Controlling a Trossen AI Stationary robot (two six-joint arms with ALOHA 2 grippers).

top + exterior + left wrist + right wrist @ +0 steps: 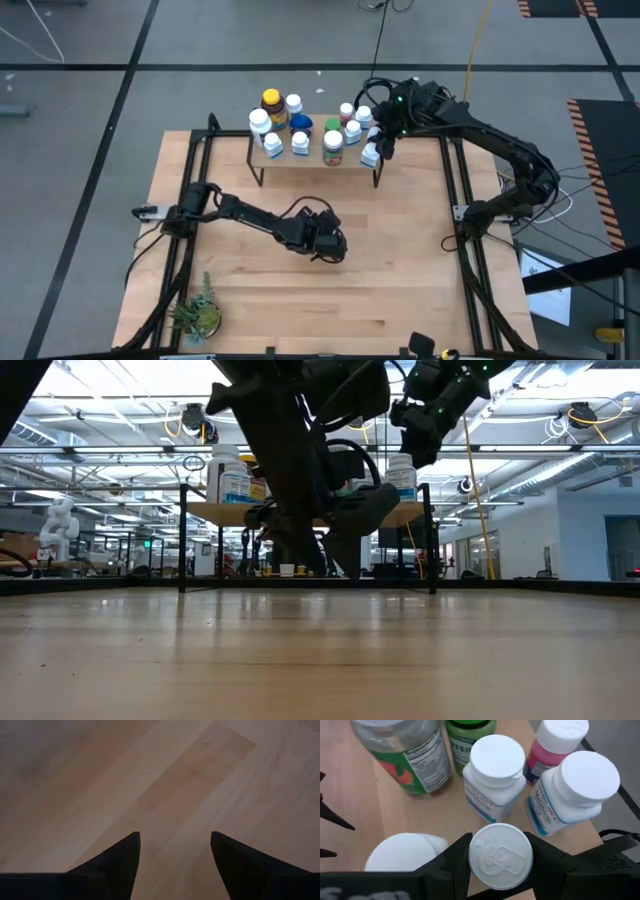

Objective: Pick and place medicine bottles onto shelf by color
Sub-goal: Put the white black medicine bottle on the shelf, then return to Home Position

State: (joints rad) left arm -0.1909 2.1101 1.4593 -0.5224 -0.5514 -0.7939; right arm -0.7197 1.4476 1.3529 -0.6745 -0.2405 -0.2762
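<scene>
From above, the small light-wood shelf on black legs sits at twelve o'clock, crowded with white, amber and blue medicine bottles. The right gripper straddles a white-capped bottle at its three o'clock end. The left gripper hangs mid-table, jaws spread over bare wooden tabletop.

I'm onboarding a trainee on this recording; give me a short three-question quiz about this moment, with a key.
1. True or false: the right claw is closed on a white-capped bottle at the right end of the shelf.
2. What lies between the fingers of the left claw?
A. a blue bottle
B. nothing, only bare table
C. the potted plant
3. Fill in: the amber bottle with the yellow cap stands near the shelf's ____ end in the high view.

Key: 1 false; 2 B; 3 left.
</scene>
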